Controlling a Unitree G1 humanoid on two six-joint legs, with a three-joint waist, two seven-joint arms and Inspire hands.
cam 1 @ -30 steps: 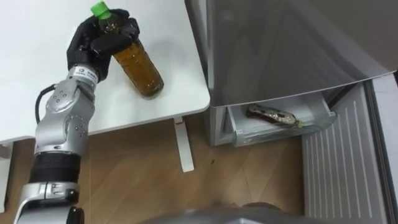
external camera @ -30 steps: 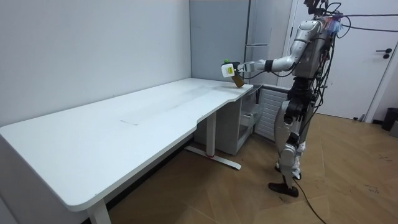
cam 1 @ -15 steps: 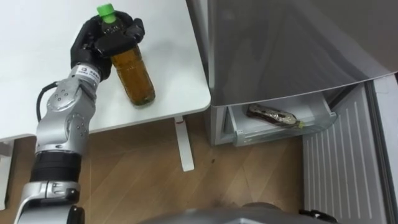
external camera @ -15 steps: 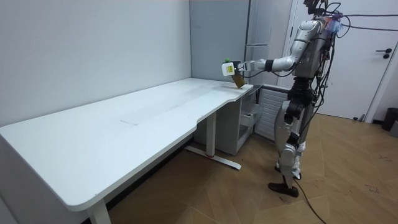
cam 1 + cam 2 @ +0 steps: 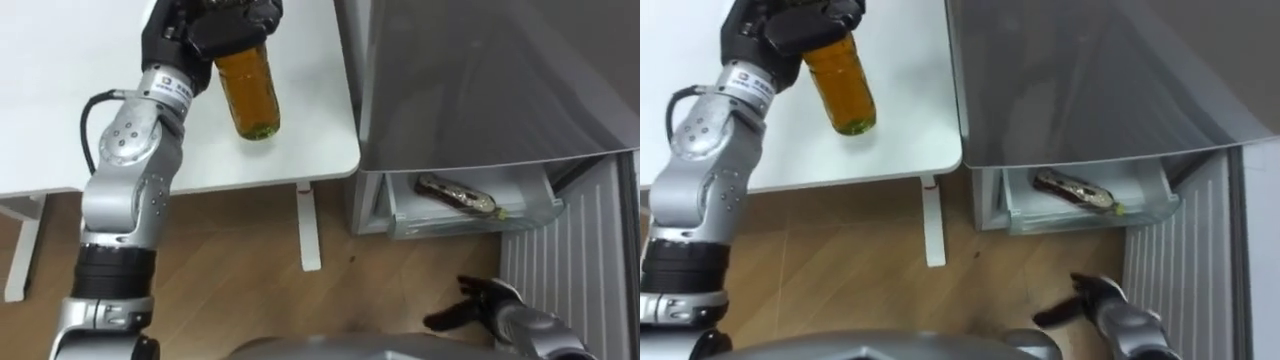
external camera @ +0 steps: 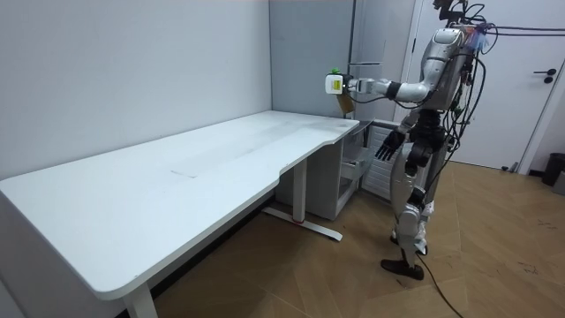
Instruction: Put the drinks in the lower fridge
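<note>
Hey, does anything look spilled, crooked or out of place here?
Nothing stands out. A bottle lies on its side in the open fridge drawer, nothing spilled. The left hand grips a tea bottle above the table; the right hand hangs open.

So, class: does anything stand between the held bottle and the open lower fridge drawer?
Nothing visible blocks it. The left hand holds the bottle above the table corner; the drawer is open, with a second bottle lying inside.

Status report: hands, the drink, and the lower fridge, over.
Left hand shut on amber bottle, held up over the table. Right hand open, low by the fridge. Lower drawer open, another bottle lying inside.
</note>
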